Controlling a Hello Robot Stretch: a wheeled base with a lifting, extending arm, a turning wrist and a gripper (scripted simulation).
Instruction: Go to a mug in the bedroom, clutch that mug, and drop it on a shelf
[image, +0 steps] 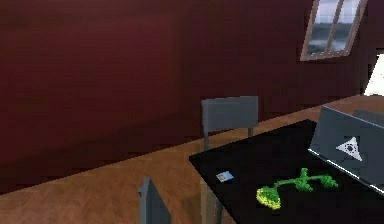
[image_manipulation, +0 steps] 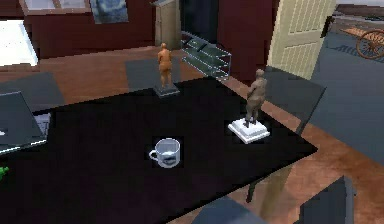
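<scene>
Item: white mug (image_manipulation: 166, 152), upright near the middle of the black table (image_manipulation: 90, 160), handle toward the arm side view's left. We judged it light, rigid, smooth-glazed and breakable if knocked; best taken across the body, clear of the handle. Beyond stood a brown statuette (image_manipulation: 254, 103); farther, a second statuette (image_manipulation: 165, 68). Claw: we could not tell its state.

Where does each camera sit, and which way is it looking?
Forward view: on the robot, facing ahead and slightly down at a red wall, window, chair and a black table with a laptop; none of the robot's body in frame.
Arm side view: on the robot's body, facing sideways across the table at a mug, an orange statue and a brown statue; again none of its body.
Shared: the table and laptop.
</scene>
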